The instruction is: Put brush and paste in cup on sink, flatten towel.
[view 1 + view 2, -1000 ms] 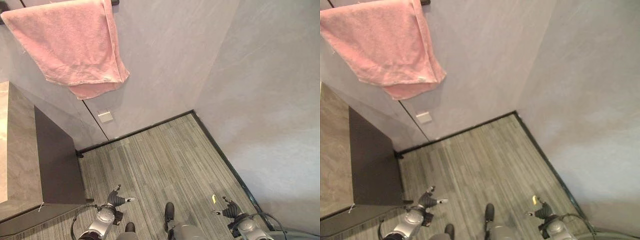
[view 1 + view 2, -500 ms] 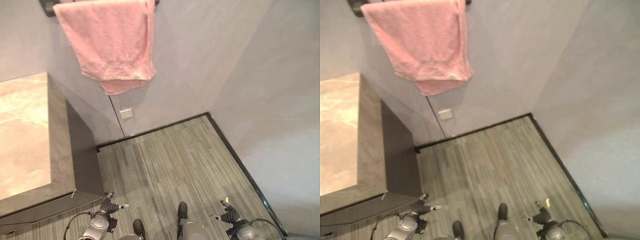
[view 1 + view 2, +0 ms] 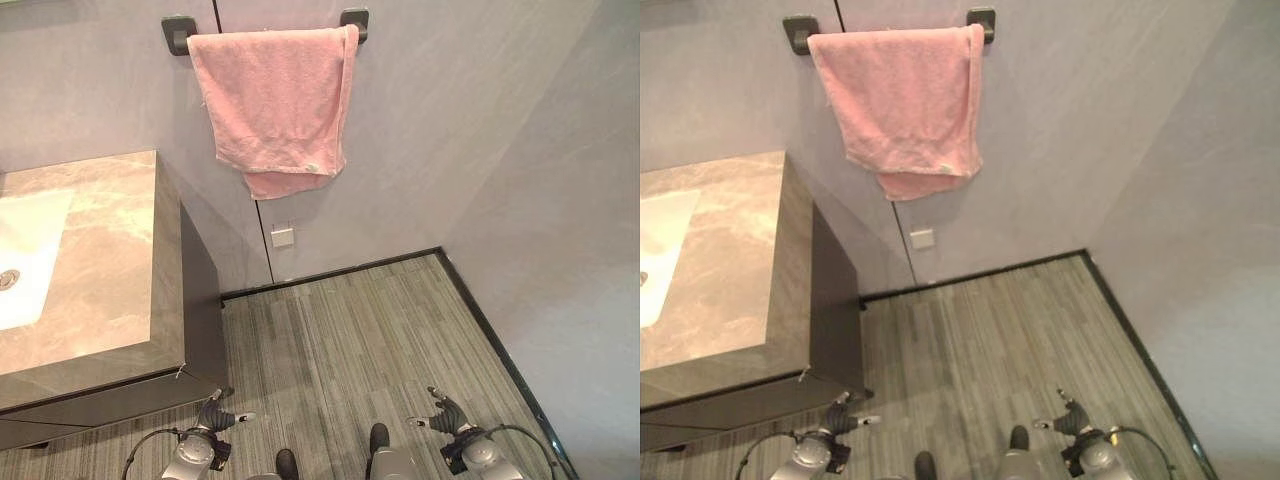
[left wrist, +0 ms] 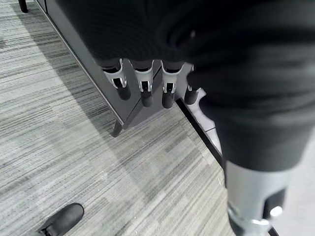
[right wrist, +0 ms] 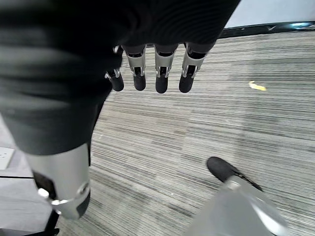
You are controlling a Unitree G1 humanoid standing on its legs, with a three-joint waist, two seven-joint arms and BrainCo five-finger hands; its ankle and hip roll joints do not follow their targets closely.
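Here, my left hand [image 4: 147,83] and right hand [image 5: 157,73] hang low over the floor [image 3: 370,330], fingers relaxed, empty. The pink towel [image 3: 275,105] hangs draped on the wall rail [image 3: 180,30], beside the sink [image 3: 25,255].

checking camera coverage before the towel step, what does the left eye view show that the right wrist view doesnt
The left eye view has the pink towel draped on its wall rail, the marble counter with the white sink basin, and the left hand. The right wrist view alone has a small yellow scrap on the floor. Both share the striped grey floor, a wall socket and the right hand, fingers relaxed and holding nothing.
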